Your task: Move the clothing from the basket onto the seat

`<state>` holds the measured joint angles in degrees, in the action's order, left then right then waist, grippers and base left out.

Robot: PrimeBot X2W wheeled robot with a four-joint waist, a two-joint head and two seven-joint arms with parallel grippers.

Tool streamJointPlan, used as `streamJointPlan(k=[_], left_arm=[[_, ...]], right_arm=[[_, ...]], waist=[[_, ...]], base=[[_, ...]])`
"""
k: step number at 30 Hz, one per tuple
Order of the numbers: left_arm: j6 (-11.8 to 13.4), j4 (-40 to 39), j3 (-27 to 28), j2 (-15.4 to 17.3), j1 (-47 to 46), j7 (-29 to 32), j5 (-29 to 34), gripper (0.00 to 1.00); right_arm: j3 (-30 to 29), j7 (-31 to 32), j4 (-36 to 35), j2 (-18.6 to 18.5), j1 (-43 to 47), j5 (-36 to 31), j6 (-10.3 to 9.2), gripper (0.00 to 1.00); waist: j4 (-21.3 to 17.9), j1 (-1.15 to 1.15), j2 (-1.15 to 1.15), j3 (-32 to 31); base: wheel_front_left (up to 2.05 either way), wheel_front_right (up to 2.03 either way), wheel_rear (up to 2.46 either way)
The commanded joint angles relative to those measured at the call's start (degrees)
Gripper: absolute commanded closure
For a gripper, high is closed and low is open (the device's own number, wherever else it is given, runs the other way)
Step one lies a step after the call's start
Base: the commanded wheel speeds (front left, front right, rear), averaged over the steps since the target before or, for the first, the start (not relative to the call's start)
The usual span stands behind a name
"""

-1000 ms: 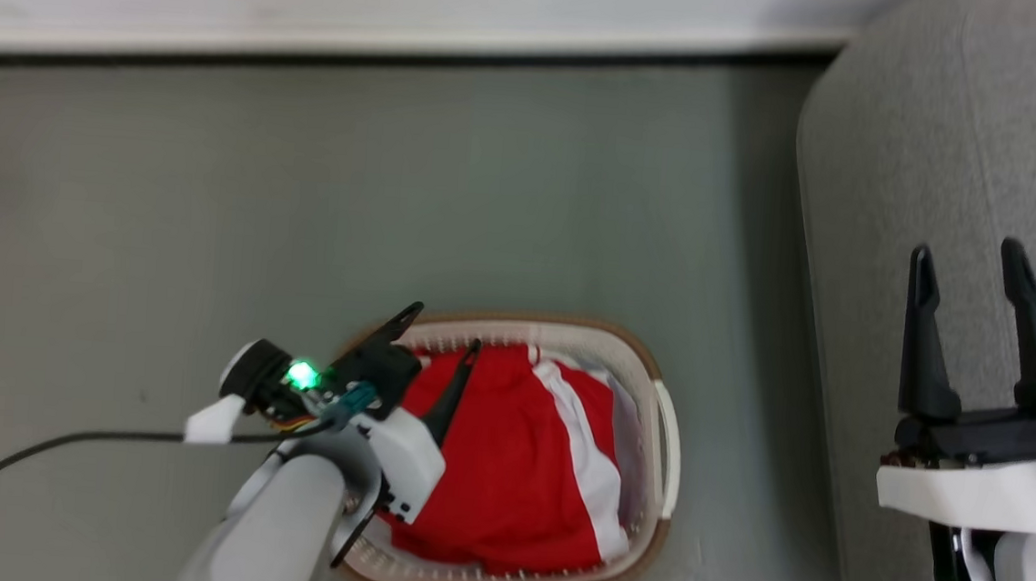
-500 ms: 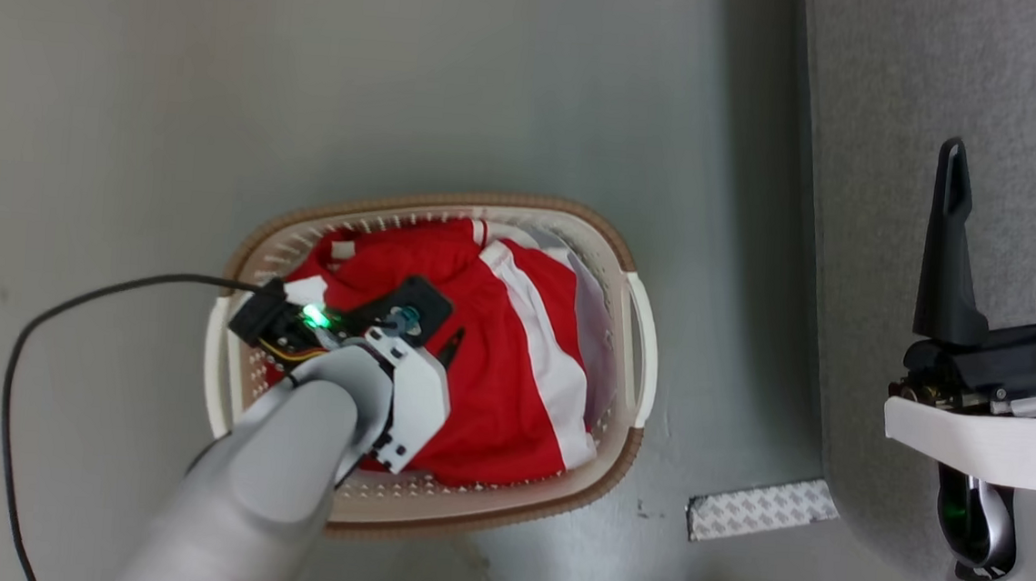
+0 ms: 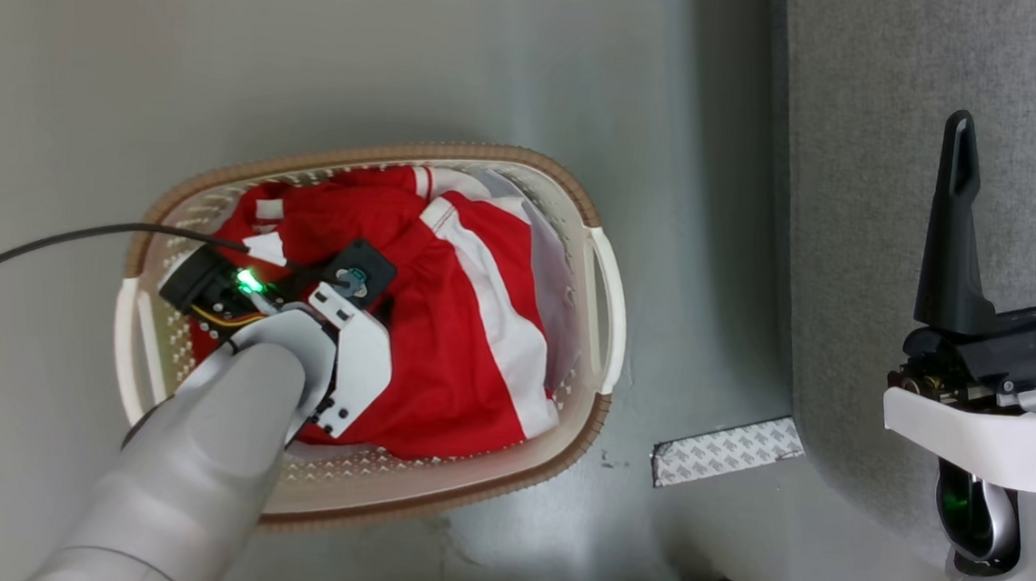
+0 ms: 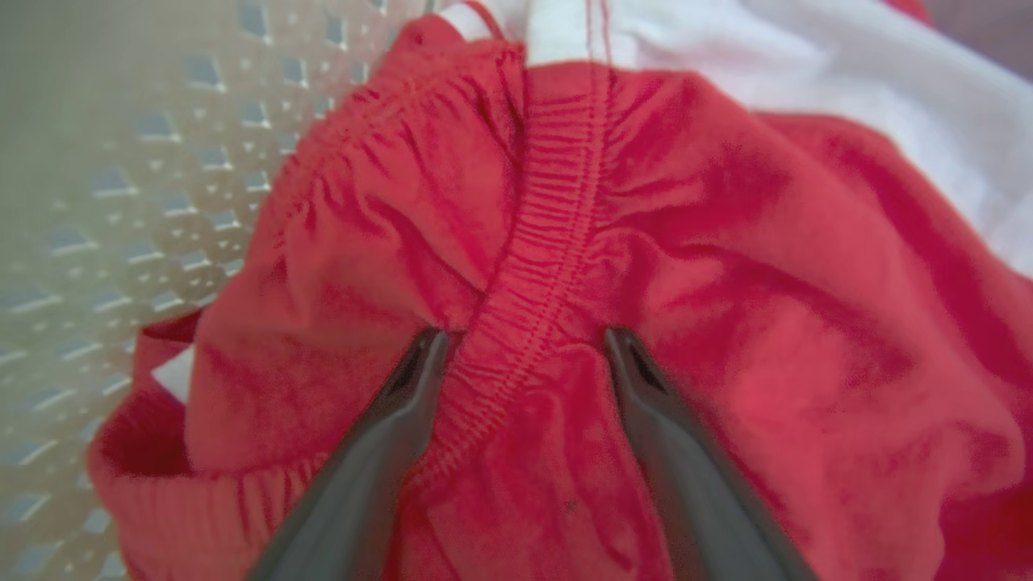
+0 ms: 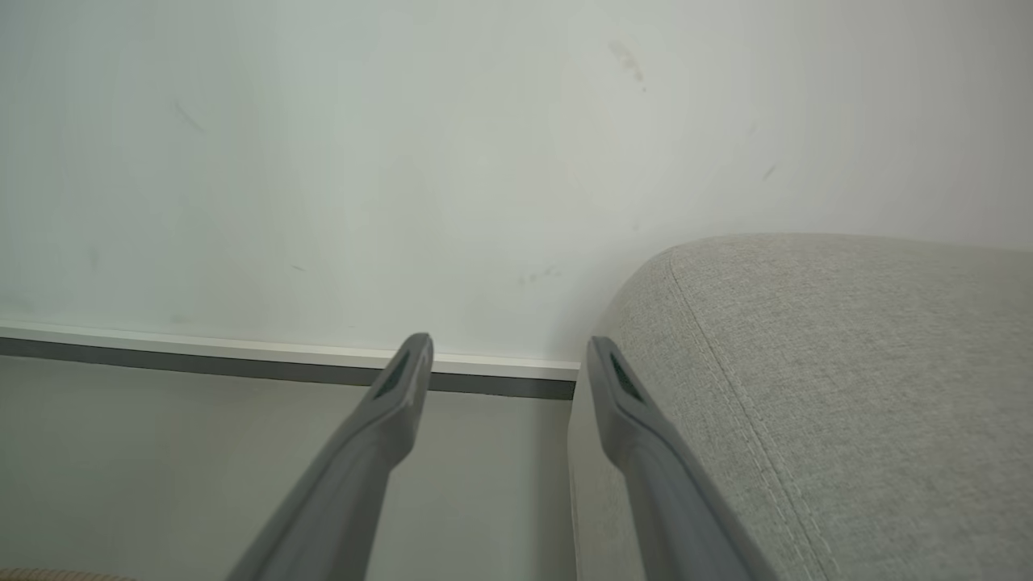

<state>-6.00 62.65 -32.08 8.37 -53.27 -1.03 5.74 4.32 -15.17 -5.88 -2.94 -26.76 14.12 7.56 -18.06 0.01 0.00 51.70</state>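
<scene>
The left end effector (image 4: 524, 347) sits down inside the oval cream-white perforated plastic basket (image 3: 358, 484). It is released, dark fingers (image 4: 379, 452) spread wide and pressing into the soft red-and-white clothing (image 3: 451, 340) either side of a gathered red seam, nothing pinched between them. The garments lie heaped right under it. The right end effector (image 3: 1015, 116) hangs released and empty by the edge of the light grey woven-fabric sofa seat (image 3: 855, 168), well apart from the basket.

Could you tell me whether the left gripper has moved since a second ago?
Yes. Against the basket, the left gripper has gone from its left rim inward and down onto the red clothing, jaws open.
</scene>
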Motion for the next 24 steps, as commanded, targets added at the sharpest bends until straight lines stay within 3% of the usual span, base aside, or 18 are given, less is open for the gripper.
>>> streamJointPlan(k=[1, 2, 3, 5, 15, 19, 24], left_arm=[[0.0, 1.0, -0.4, 0.4, -0.6, -0.2, 0.2, 0.00], [-0.1, 1.5, -0.7, 0.5, -0.8, -0.4, 0.4, 0.07], [-0.1, 2.1, -0.9, 0.4, -1.0, -0.7, 0.4, 0.56], [-0.2, 3.1, -1.3, 0.2, -1.3, -1.3, 0.3, 1.00], [-1.3, 5.9, -2.9, -2.8, -0.1, -7.0, -3.0, 1.00], [-1.5, 4.9, -5.2, -4.8, 2.6, -10.2, -8.8, 1.00], [-1.5, -1.8, -11.8, -5.4, 6.1, -12.5, -20.3, 1.00]], right_arm=[[-0.2, 0.0, -0.4, 0.0, 0.1, 0.3, -0.14, 0.00], [-0.2, 0.0, -0.5, 0.0, 0.3, 0.4, -0.14, 0.00], [-0.3, 0.0, -0.5, 0.0, 0.5, 0.3, -0.14, 0.00], [-0.2, 0.0, -0.5, 0.0, 0.8, 0.3, -0.14, 0.00], [-1.6, 0.0, 0.7, 0.0, 1.8, -0.2, -0.14, 0.00], [-1.9, 0.0, 1.6, 0.0, 2.3, -0.9, -0.14, 0.00], [-3.0, 0.0, 3.2, 0.0, 3.7, -2.3, -0.14, 0.00]], waist=[[-0.6, -0.01, 0.00, 0.5], [-0.7, -0.01, 0.00, 0.7], [-0.9, -0.01, 0.00, 0.8], [-1.2, -0.01, 0.00, 0.9], [0.1, -0.01, 0.00, -1.8], [1.6, -0.01, 0.00, -4.5], [4.2, -0.01, 0.00, -9.2]], base=[[0.00, 0.00, 0.00], [0.00, 0.00, 0.00], [0.00, 0.00, 0.00], [0.00, 0.00, 0.00], [0.00, 0.00, 0.00], [0.00, 0.00, 0.00], [0.00, 0.00, 0.00]])
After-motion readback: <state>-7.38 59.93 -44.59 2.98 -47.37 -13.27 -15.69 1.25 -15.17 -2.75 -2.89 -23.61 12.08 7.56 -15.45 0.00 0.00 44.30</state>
